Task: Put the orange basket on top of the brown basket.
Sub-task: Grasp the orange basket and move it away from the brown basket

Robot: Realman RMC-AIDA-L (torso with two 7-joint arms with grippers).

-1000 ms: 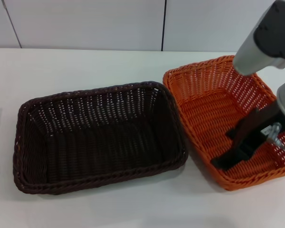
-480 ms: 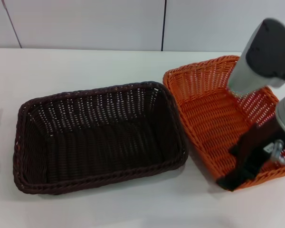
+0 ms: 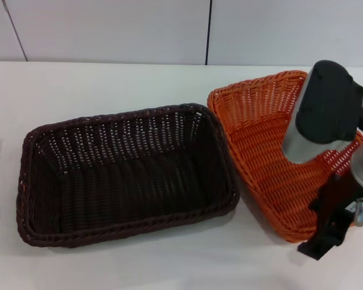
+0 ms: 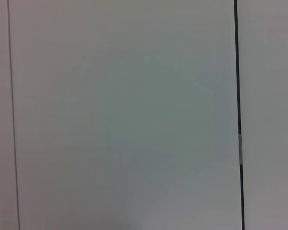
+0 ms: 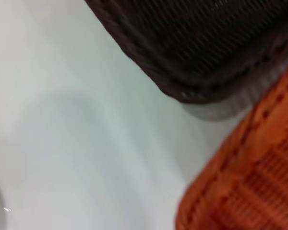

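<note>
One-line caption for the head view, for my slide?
Right pincer at the orange basket's near rim, brown basket beside it.

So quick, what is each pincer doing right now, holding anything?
Left pincer: not in view.
Right pincer: at the near rim of the orange basket, its front edge tipped up; open.

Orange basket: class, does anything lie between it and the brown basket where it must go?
Nothing visible does. The orange basket sits beside the brown basket, whose inside looks empty. The right pincer is at the orange basket's near rim.
</note>
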